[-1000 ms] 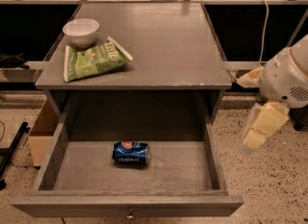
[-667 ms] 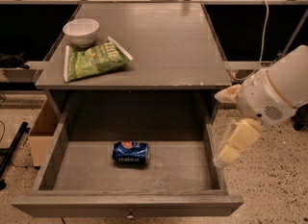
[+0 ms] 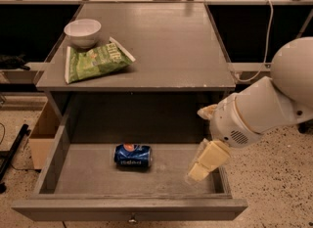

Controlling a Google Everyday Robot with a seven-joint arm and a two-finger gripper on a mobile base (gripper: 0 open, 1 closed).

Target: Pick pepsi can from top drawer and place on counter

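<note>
The pepsi can point(image 3: 133, 156) is blue and lies on its side on the floor of the open top drawer point(image 3: 63, 148), near the drawer's middle. The grey counter point(image 3: 161, 41) is the cabinet top above the drawer. My gripper point(image 3: 203, 138) is on the white arm at the right, over the drawer's right end, to the right of the can and apart from it. Its cream fingers point(image 3: 208, 159) are spread apart and hold nothing. One finger points down into the drawer and the other sits under the counter's front edge.
A white bowl point(image 3: 82, 32) and a green chip bag point(image 3: 95, 61) sit on the counter's left side. A cardboard box point(image 3: 43, 135) stands on the floor to the left of the cabinet. The drawer's front panel with its knob point(image 3: 131, 219) is nearest the camera.
My arm has moved left from beside the cabinet. The gripper has come in over the drawer's right end. The can has not moved.
</note>
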